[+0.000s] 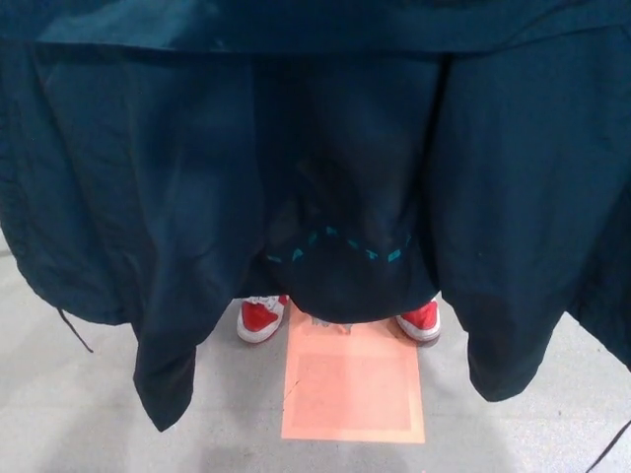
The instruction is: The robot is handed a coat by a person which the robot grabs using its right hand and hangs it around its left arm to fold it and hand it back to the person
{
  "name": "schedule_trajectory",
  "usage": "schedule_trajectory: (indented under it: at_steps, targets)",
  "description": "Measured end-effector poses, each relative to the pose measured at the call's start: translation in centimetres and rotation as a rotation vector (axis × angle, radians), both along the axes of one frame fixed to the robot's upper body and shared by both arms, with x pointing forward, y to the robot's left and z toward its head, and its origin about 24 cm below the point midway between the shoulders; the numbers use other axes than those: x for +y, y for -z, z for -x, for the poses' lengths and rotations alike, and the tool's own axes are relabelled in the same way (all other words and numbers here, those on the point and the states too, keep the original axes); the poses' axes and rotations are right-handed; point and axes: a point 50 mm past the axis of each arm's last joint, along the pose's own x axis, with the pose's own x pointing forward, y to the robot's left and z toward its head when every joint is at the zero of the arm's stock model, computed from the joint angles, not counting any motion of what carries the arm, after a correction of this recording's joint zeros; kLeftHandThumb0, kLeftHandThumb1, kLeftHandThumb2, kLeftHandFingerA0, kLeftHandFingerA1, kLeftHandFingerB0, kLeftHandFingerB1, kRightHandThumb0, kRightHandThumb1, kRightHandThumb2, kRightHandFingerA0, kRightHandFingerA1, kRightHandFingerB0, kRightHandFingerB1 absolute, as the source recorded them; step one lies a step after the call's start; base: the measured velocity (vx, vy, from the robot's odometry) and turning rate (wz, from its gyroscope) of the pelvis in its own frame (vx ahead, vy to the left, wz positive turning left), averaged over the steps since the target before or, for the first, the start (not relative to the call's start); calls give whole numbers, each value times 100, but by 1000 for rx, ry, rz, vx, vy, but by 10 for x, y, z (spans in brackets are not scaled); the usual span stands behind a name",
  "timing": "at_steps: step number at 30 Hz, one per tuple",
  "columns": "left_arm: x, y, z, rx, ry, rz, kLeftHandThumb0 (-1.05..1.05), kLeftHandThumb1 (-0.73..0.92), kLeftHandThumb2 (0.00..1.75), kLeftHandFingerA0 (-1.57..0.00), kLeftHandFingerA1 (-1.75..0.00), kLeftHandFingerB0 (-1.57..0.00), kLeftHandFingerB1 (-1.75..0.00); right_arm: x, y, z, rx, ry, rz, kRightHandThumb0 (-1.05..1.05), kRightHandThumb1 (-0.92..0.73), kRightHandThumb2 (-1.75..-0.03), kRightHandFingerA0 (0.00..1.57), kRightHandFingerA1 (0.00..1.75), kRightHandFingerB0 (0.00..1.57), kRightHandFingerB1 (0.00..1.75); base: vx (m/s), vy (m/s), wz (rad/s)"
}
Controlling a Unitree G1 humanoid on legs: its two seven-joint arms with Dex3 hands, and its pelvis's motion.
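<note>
The coat (197, 177) fills nearly everything from here, a dark blue-green spread hung across the top edge of the view and dropping toward the floor (59, 414). At the left edge a thin cord (74, 330) dangles off the hem. Just beside it one long flap (163, 374), a sleeve by the look of it, hangs lowest.

In the middle the cloth bellies out into a rounded fold, and across it runs a curved row of teal marks (340, 246) — lettering or stitching, too broken up to read. I see no other label or brand. Under that fold stand a person's red shoes (262, 317), one at each top corner of an orange square (352, 389) marked on the floor. To the right another flap (503, 355) hangs down, shorter than the left one.

Neither the left hand nor the right hand shows, so I cannot tell whether the fingers are released or clenched on anything, nor what holds the coat up.

The cloth looks thin, soft and a little slick, and light rather than heavy. It should drape over an arm readily — but it could slide off as easily. I'd judge the collar or shoulder line along the top the sound place to take hold, not a loose sleeve.
</note>
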Motion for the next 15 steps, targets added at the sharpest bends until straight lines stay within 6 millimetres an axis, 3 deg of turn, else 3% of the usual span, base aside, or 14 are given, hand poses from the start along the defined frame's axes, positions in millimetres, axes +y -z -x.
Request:
schedule_trajectory:
  at_steps: [2, 3, 4, 5, 7, 8, 9, 10, 14, 15]
  targets:
    - [1, 0, 0, -5, -7, 8, -62, 88, 66, -25, -33, -21, -31, 0, 0, 0, -7, -1, -5, -62, -84, -66, 16, 31, 11, 21, 0, 0, 0]
    - [1, 0, 0, -7, -9, 11, -62, 89, 66, -23, -33, -19, -30, 0, 0, 0, -8, -4, -5, -67, -70, -90, 10, 40, 6, 33, 0, 0, 0]
    - [1, 0, 0, -9, -10, 12, -62, 89, 66, -23, -33, -19, -30, 0, 0, 0, -9, -8, -4, -67, -70, -90, 10, 40, 6, 33, 0, 0, 0]
    - [1, 0, 1, -9, -12, 14, -65, 89, 67, -25, -33, -20, -30, 0, 0, 0, -10, -11, -3, -61, -83, -66, 17, 31, 11, 22, 0, 0, 0]
    - [1, 0, 1, -7, -11, 14, -65, 88, 67, -25, -33, -20, -30, 0, 0, 0, -12, -14, -3, -63, -83, -66, 16, 31, 10, 23, 0, 0, 0]
    - [1, 0, 1, -6, -10, 14, -63, 89, 67, -23, -32, -19, -30, 0, -1, 0, -15, -13, -4, -68, -69, -88, 9, 39, 7, 31, 0, 0, 0]
    - [1, 0, 2, -5, -10, 14, -33, 62, 113, 0, -47, 0, -46, 0, -1, 0, -18, -12, -5, -68, -64, -97, 8, 43, 1, 34, 0, 0, 0]
    - [1, 0, 2, -5, -10, 14, -33, 62, 113, 0, -47, 0, -47, 0, -1, 0, -23, -9, -7, -34, -56, -108, 0, 47, 0, 47, 0, 0, 0]
    - [1, 0, 3, -18, -11, 33, -33, 60, 112, 0, -47, 0, -46, 0, -4, -2, -62, -20, -6, -34, -55, -108, 0, 46, 0, 46, 0, 0, 0]
    - [1, 0, 3, -19, -9, 35, -65, 90, 67, -21, -32, -18, -30, 0, -5, -2, -78, -23, -5, -67, -83, -65, 23, 31, 15, 27, 0, 0, 0]
